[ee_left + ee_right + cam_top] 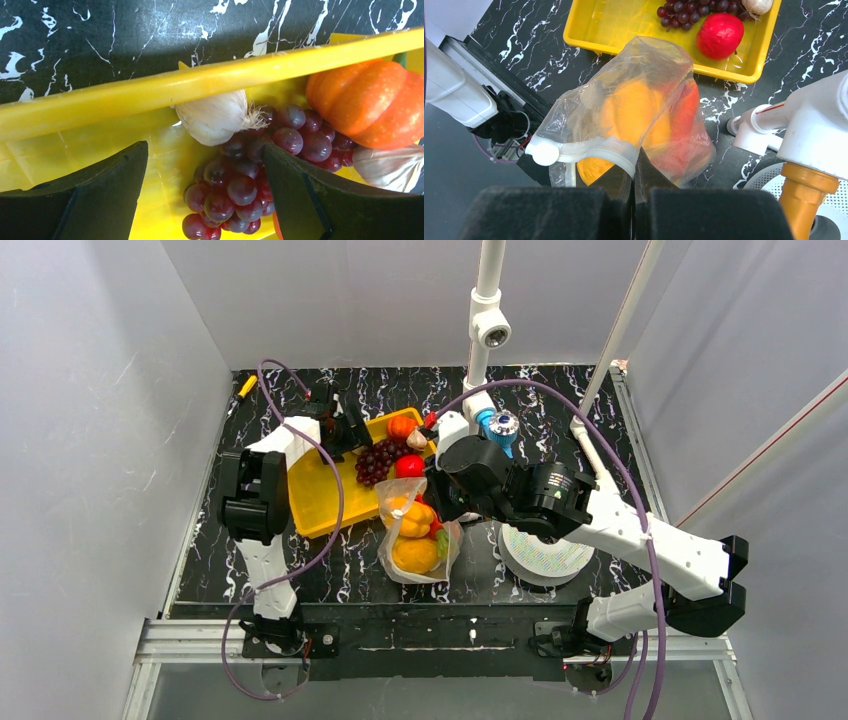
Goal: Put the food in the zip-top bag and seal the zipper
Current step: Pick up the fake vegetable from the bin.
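The clear zip-top bag is held up in front of the yellow tray, with yellow, orange and red food inside. My right gripper is shut on the bag's mouth edge, pinching the whitish zipper, which curves left to a round end. The bag bulges beyond the fingers. My left gripper is open over the tray, with the jaws on either side of the garlic bulb by the tray rim. The purple grapes, a red apple and an orange pumpkin lie in the tray.
A garlic bulb touches the grapes by the tray rim; a second garlic lies under the pumpkin. A round white spool disc sits right of the bag. A white post with a blue fitting stands behind.
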Motion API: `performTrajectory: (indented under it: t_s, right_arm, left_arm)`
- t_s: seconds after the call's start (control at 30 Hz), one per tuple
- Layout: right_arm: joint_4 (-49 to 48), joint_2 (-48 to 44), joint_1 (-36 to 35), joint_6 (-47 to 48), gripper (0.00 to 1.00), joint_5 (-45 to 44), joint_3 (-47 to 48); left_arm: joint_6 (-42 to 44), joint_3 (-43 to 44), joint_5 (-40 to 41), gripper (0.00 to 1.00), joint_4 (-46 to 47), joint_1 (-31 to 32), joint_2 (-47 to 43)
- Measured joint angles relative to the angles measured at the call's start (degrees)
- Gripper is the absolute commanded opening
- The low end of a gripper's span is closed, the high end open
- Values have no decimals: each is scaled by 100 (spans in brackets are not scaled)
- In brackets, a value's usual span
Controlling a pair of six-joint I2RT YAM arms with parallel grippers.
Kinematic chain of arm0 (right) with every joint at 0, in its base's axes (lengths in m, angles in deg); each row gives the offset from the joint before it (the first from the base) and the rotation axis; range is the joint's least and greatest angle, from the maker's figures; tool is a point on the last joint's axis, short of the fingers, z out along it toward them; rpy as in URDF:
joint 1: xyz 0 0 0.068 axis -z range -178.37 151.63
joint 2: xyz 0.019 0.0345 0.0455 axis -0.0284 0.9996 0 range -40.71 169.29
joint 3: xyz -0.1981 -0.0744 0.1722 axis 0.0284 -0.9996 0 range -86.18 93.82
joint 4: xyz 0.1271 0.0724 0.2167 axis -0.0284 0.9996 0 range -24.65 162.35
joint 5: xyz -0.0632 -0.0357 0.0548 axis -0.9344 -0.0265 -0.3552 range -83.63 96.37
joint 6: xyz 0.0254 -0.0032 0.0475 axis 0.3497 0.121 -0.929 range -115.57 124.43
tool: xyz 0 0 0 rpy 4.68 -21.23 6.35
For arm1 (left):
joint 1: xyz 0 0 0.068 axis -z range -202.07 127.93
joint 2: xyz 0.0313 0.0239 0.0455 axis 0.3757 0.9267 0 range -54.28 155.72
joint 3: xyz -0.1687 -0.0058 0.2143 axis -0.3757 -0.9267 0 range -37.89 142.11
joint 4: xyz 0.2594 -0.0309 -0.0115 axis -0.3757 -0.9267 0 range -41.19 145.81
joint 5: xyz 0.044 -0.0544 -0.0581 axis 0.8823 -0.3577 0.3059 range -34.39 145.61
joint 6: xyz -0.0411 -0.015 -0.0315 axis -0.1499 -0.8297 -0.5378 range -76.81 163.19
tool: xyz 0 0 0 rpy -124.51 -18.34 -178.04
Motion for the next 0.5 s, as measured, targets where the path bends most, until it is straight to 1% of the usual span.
performTrajectory:
  t_s: [0.1,0.17,0.33,0.4,0.47,0.5]
  right_arm:
    - [22,41,0,-4,1,2,18]
    - [52,108,0,-10,1,7,56]
    - [117,277,0,-35,1,35,74]
    - [150,312,0,-47,1,48,74]
    - [171,328,0,-60,1,62,74]
    - [178,329,0,-63,1,68,76]
  left_arm:
    - [-111,114,-23,86,66,-2,145]
    - [-216,189,-52,83,147,-12,238]
    - [-377,213,-77,60,255,-64,320]
    - [-388,213,-88,49,251,-72,324]
    - [-376,218,-101,43,251,-74,324]
    - [-355,235,-106,42,237,-76,335]
